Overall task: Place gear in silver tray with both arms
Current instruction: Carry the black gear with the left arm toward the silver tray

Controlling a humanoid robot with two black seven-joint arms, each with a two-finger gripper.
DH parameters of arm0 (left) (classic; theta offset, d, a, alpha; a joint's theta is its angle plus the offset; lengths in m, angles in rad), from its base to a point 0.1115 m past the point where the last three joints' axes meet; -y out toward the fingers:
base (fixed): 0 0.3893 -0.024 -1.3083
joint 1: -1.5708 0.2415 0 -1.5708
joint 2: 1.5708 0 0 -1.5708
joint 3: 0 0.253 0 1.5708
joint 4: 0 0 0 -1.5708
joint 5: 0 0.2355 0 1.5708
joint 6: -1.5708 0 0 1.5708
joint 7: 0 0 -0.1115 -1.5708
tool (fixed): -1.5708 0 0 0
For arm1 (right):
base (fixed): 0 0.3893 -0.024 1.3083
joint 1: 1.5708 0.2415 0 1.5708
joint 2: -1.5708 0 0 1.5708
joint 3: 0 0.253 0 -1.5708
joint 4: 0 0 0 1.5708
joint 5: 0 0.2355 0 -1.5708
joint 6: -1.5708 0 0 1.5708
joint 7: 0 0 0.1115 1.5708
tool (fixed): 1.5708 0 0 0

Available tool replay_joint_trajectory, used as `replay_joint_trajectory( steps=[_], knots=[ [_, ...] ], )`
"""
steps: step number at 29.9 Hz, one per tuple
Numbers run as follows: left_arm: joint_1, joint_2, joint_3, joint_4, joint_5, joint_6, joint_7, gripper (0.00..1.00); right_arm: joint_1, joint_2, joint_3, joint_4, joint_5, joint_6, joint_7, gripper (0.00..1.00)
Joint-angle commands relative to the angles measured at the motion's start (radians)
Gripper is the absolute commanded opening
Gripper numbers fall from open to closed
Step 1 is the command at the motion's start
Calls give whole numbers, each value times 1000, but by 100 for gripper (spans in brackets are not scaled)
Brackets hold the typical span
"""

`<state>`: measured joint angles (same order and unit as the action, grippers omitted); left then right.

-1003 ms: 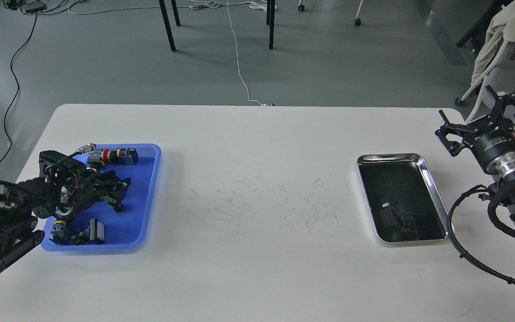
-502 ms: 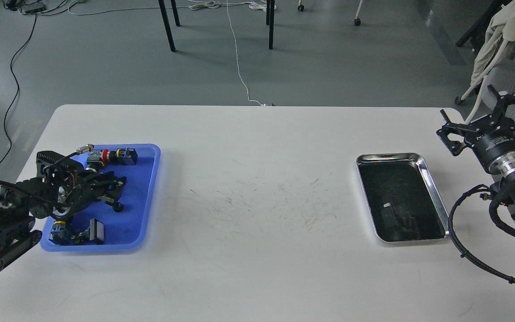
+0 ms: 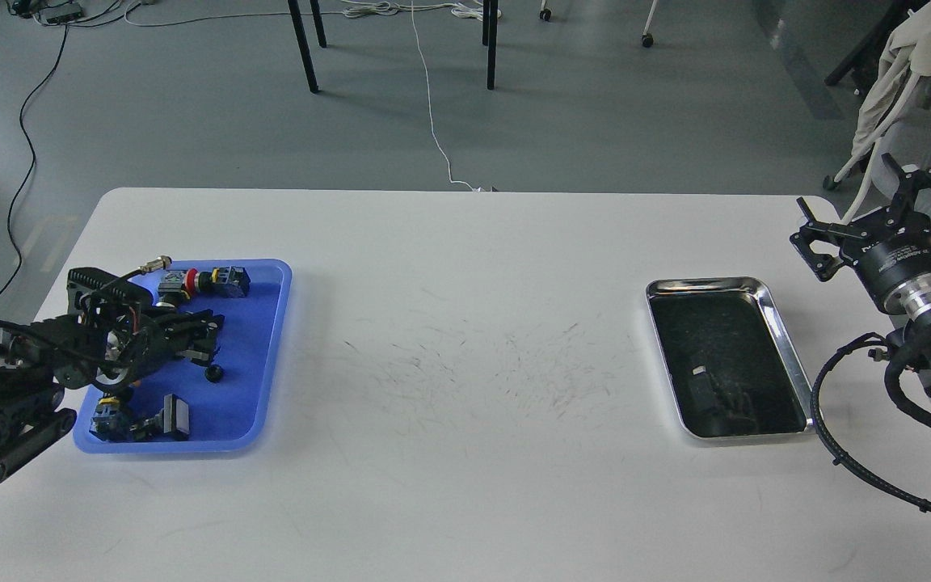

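The silver tray lies at the table's right, holding only dark reflections. My right gripper hovers open and empty past the tray's far right corner, at the table's edge. My left gripper reaches low into a blue plastic tray at the left, its fingers close together over the parts. I cannot tell whether they hold anything. A small black round part, possibly the gear, lies on the blue tray just in front of the fingers, apart from them.
The blue tray also holds a red-and-black button part and black-and-yellow parts. White cloth over a chair hangs beyond the right gripper. Chair legs and cables stand on the floor behind the table.
The left gripper's fingers have come closer together and drawn back a little to the left in the blue tray. The small black round part stayed put. The right arm barely moved.
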<state>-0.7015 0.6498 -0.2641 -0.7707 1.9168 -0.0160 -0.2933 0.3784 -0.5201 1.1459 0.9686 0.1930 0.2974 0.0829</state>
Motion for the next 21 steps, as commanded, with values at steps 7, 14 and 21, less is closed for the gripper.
replay_joint_trajectory(
  steps=[7,14,21],
  knots=[
    [-154,114,-15,-247,-36,-157,13,13,0,-1,1,-1,0,-1,0,99],
    [-251,133,-21,-541,-292,-282,95,13,-10,-3,3,4,0,-1,0,99],
    [-291,-106,-33,-575,-635,-275,244,13,-13,-14,5,1,0,-1,0,99]
  ],
)
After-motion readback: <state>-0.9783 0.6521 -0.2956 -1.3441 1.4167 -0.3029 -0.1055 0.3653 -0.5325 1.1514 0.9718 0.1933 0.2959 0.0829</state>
